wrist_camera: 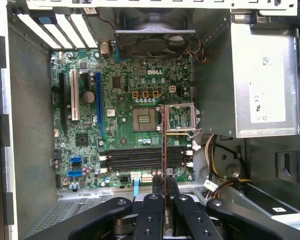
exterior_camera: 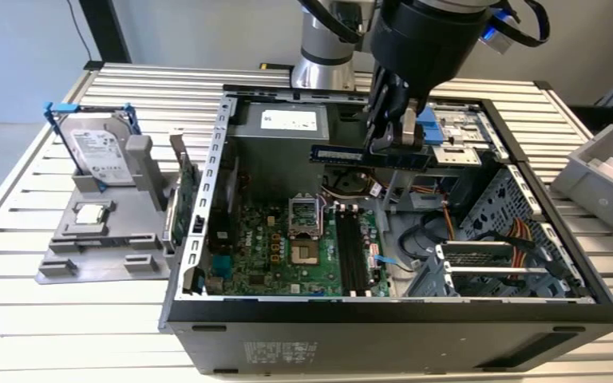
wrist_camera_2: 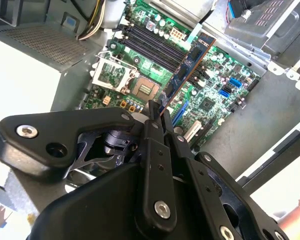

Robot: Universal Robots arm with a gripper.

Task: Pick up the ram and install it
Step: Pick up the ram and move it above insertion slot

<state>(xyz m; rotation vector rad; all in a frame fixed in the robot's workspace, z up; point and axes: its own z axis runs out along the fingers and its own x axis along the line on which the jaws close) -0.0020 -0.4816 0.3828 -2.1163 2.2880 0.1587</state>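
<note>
End effector (exterior_camera: 395, 148) pinching the ram (exterior_camera: 338, 155); stick held level above the open PC case (exterior_camera: 392, 323) on the counter (exterior_camera: 61, 327), over the mobo (exterior_camera: 269, 239) (edge-on in the first wrist view). Looks clear of the black slots (exterior_camera: 351, 255), not seated.

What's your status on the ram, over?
Hand shut on the ram. Ram held above the motherboard, not seated. Black slots bare below; cables beside their end.

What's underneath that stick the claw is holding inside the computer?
Below the ram, held by the gripper, lies the green motherboard with its long black slots, all empty. The stick hides a thin strip of board.
</note>
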